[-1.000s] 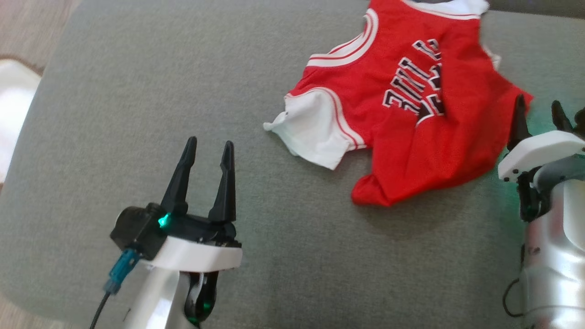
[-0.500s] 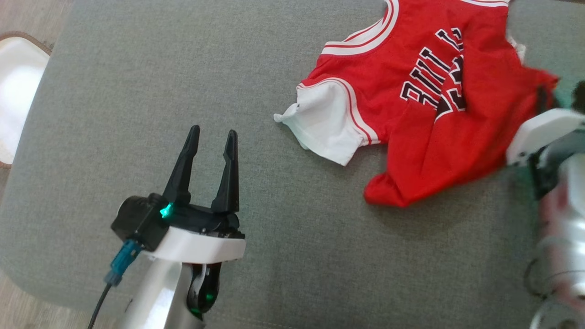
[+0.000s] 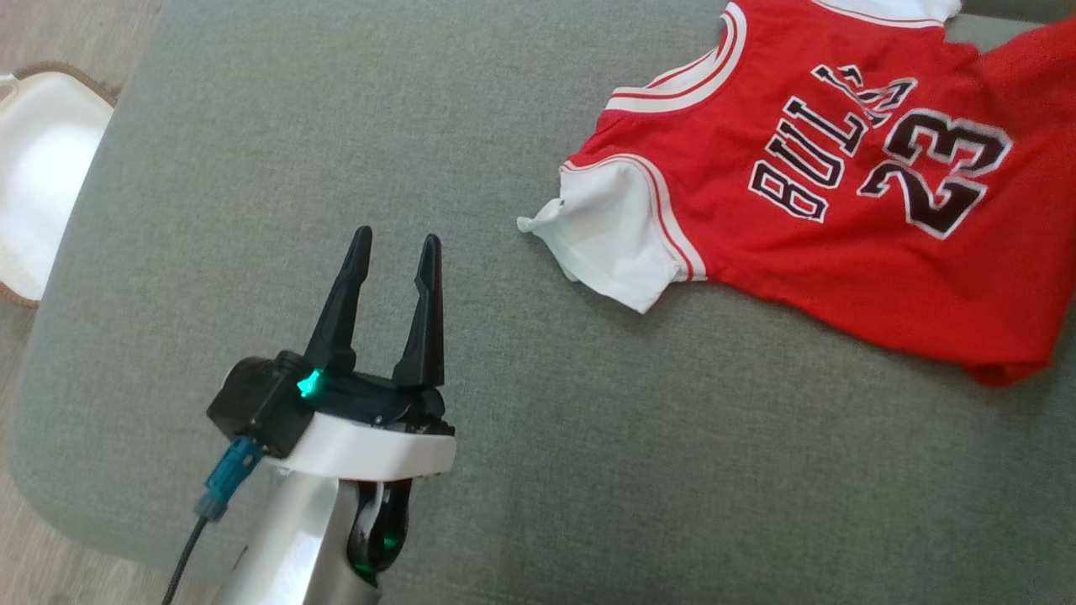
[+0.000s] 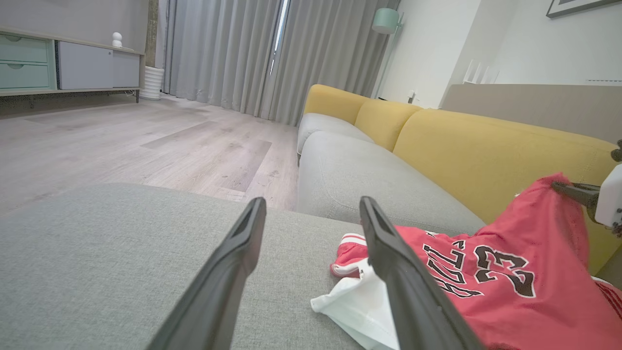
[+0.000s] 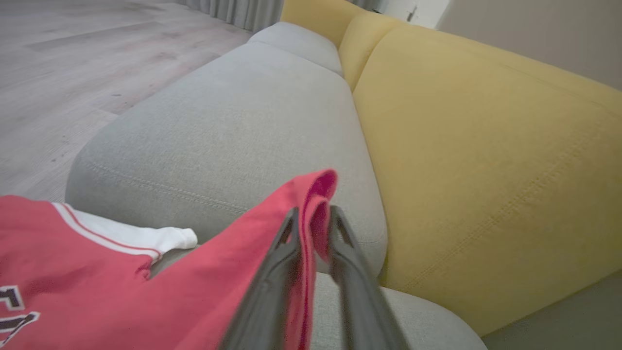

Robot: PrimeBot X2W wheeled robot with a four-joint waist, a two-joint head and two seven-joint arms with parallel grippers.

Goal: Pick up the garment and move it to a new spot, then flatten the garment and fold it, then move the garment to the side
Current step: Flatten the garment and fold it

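Note:
The garment (image 3: 841, 193) is a red jersey with white sleeves and "BULLS 23" on it. It lies spread at the upper right of the grey cushion in the head view. My right gripper (image 5: 313, 214) is shut on a red hem corner of the garment (image 5: 146, 291) and holds it up off the cushion. In the left wrist view the right gripper (image 4: 563, 187) pinches the raised edge of the garment (image 4: 486, 291) at the far right. My left gripper (image 3: 395, 244) hovers open over bare cushion, left of the white sleeve (image 3: 614, 244), holding nothing.
The grey cushion (image 3: 252, 210) has a rounded edge at the left and front. A white object with a brown rim (image 3: 42, 168) sits on the wooden floor beyond the left edge. A yellow sofa back (image 5: 486, 146) rises behind the grey seat (image 4: 350, 170).
My right gripper closed on the jersey's hem and pulled it up and to the right, unfolding the cloth so the number shows. The right arm left the head view. The left gripper stayed open.

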